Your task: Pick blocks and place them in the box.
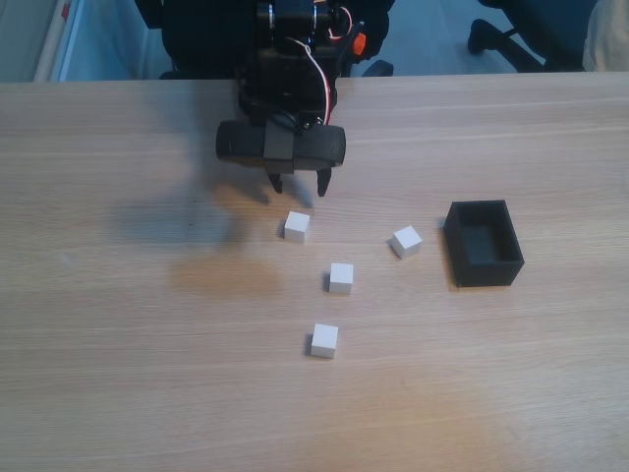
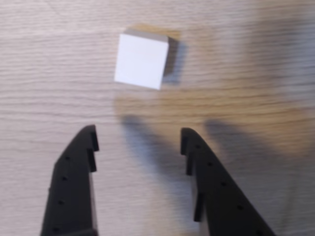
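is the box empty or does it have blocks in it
Empty. The fixed view shows the box's bare dark floor, and all four blocks sit on the table outside it.

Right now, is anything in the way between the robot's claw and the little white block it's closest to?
No. The gripper hangs open just behind the nearest block, and the wrist view shows bare table between the fingertips and that block.
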